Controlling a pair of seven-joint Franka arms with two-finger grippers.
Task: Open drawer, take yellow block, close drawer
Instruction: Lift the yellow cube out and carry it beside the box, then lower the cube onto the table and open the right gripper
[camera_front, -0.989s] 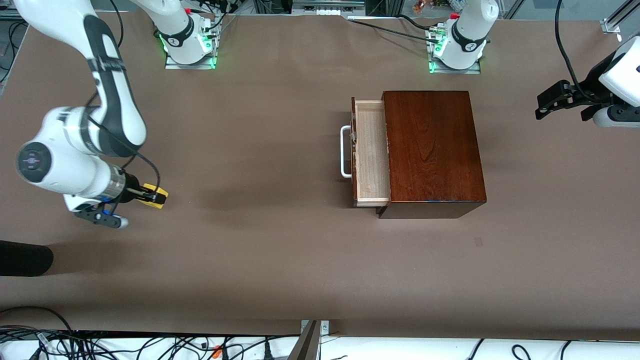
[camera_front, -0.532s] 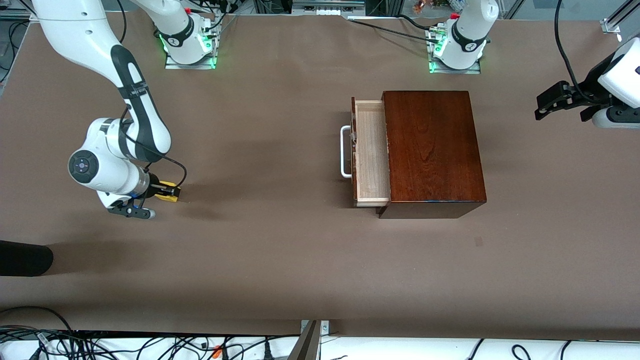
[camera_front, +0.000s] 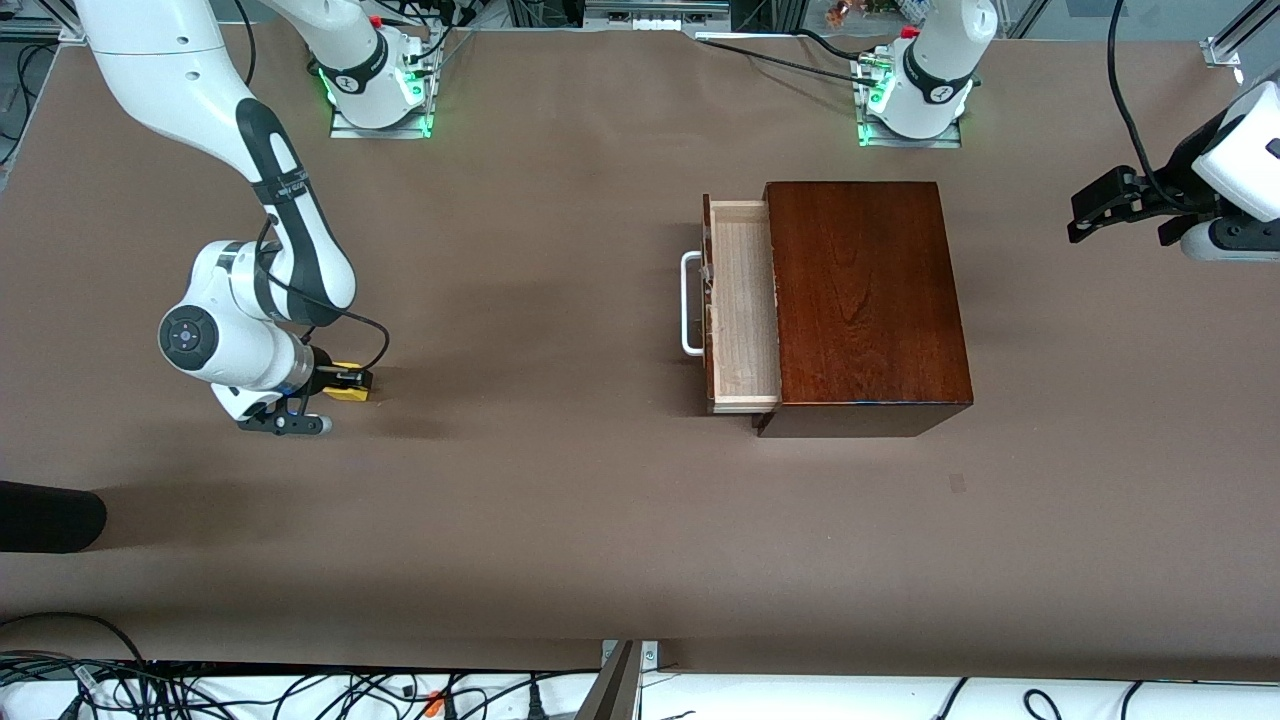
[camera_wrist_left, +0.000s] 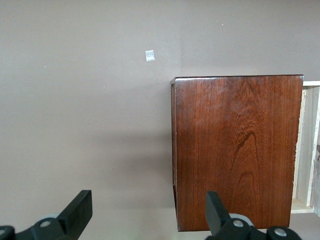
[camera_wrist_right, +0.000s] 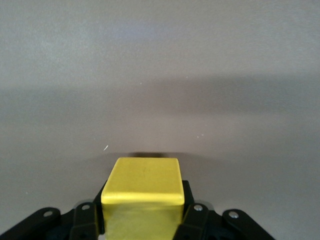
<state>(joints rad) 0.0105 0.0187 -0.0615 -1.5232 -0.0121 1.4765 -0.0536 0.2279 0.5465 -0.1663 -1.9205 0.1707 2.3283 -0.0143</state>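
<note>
Only the right wrist view shows the grip up close: the right gripper (camera_wrist_right: 143, 220) has its fingers (camera_wrist_right: 90, 217) pressed against both sides of the yellow block (camera_wrist_right: 144, 185), low over bare table (camera_front: 560, 520) toward the right arm's end. The front view alone takes in both arms. There the drawer (camera_front: 742, 305) stands pulled out of the wooden box (camera_front: 862, 300), its pale tray holding nothing visible (white handle (camera_front: 688, 303) facing the right arm's end). The left gripper (camera_wrist_left: 147, 220) waits, jaws wide apart and holding nothing, over the table beside the box.
</note>
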